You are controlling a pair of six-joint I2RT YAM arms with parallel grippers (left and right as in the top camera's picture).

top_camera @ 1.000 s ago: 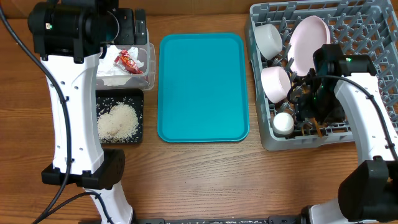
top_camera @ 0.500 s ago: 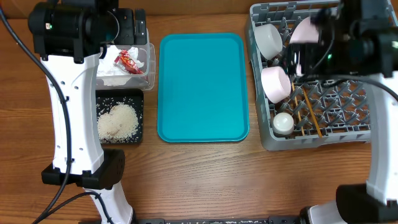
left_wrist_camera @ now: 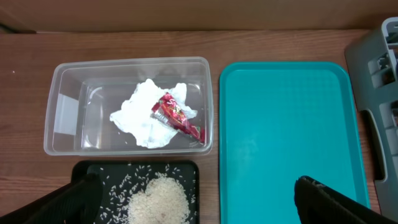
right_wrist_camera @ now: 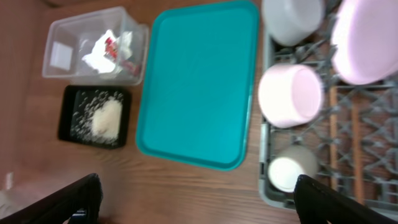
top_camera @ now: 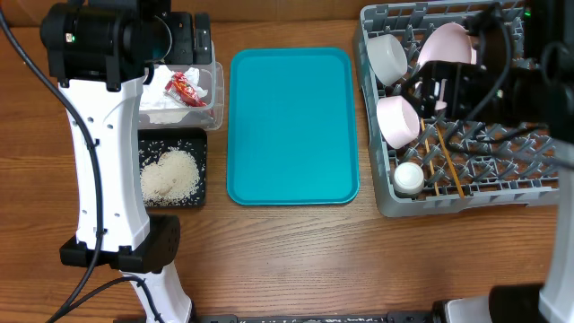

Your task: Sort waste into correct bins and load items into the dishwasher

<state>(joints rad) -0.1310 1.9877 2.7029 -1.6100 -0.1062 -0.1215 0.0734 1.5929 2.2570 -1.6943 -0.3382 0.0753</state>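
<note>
Begin nearest the arm bases: note the small cup (top_camera: 409,178) parked in the near corner of the rack (top_camera: 466,205), with the chopsticks (top_camera: 451,166) laid flat on the lattice just beside it. Look across the table (top_camera: 287,260) to the rice (top_camera: 169,175) heaped in the black tray (top_camera: 204,170). Further back, see the teal tray (top_camera: 291,126) bare between the two sides. Beyond, find the napkin (left_wrist_camera: 140,115) and the red wrapper (left_wrist_camera: 177,115) touching inside the clear tub (top_camera: 218,99), and the pink bowl (top_camera: 399,121), white bowl (top_camera: 387,56) and plate (top_camera: 446,45) propped among the far pegs.

Looks sorted and loaded, so probably only a clean retreat to make. Read the right gripper (right_wrist_camera: 198,180) as raised above the rack, fingers spread wide, gripping nothing, and the left gripper (left_wrist_camera: 196,183) as likewise spread and empty above tub and black tray. Draw the right arm straight up first, then sideways, well clear of plate rim and pegs. Check the teal tray for stray grains before parking.
</note>
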